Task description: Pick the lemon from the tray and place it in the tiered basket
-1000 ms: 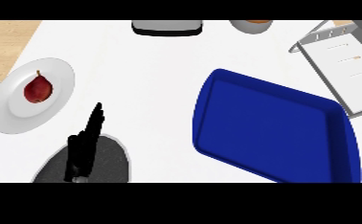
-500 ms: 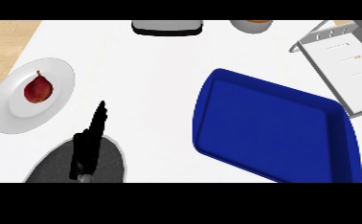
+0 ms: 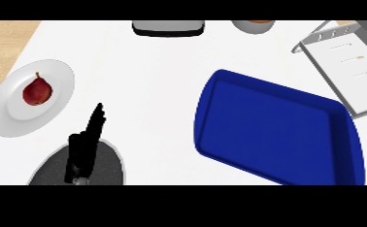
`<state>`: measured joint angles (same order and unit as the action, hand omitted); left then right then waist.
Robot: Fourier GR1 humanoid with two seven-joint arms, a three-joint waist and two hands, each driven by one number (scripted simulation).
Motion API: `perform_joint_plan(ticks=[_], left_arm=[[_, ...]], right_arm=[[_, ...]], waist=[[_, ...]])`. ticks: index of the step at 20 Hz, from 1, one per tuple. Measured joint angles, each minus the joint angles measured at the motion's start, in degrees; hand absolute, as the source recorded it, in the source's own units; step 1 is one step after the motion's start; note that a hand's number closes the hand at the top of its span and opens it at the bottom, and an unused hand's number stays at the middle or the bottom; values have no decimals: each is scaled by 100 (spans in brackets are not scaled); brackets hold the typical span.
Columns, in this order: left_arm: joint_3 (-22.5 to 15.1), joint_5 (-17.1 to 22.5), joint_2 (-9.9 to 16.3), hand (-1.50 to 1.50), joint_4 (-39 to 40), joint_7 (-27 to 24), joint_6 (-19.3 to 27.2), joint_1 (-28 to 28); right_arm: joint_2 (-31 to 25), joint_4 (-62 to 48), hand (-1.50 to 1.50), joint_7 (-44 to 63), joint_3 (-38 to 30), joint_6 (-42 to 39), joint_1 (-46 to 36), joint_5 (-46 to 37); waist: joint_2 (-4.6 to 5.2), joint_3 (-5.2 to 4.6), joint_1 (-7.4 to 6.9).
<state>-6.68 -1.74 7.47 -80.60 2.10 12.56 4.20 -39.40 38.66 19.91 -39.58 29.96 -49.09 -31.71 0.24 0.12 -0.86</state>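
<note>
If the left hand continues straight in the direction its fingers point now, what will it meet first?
The left hand points up the counter, slightly right. That line looks free, passing right of the plate and probably left of the grey object; depth is unclear.

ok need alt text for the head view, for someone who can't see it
A dark blue rectangular tray lies empty at the right of a white counter, with no lemon in sight. The robot's black left hand rests open at lower left, beside a white round plate holding a red pear-shaped fruit; a grey wire basket sits at upper right.

white counter [image 3: 158, 71], wooden strip [image 3: 16, 32] at left
</note>
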Motion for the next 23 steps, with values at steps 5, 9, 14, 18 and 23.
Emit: perform_joint_plan(ticks=[5,9,14,18,23], left_arm=[[61,19,-8,0,-17,2,25,60],[155,73,62,0,-42,-65,-22,191],[244,111,54,0,-78,-209,19,403],[331,126,58,0,-141,-177,105,510],[354,124,39,0,-247,-156,165,639]], right_arm=[[-191,468,-150,203,-203,809,334,-90],[-359,1147,-150,724,-428,1013,901,-111],[-487,2455,-150,1309,-868,527,1928,183],[-380,3545,-150,1587,-1401,-75,2923,621],[-78,4900,-150,1738,-2231,-1029,4178,1382]], waist=[[-41,-10,111],[-83,-19,228],[-150,-24,445],[-184,-25,622],[-201,-22,757]])
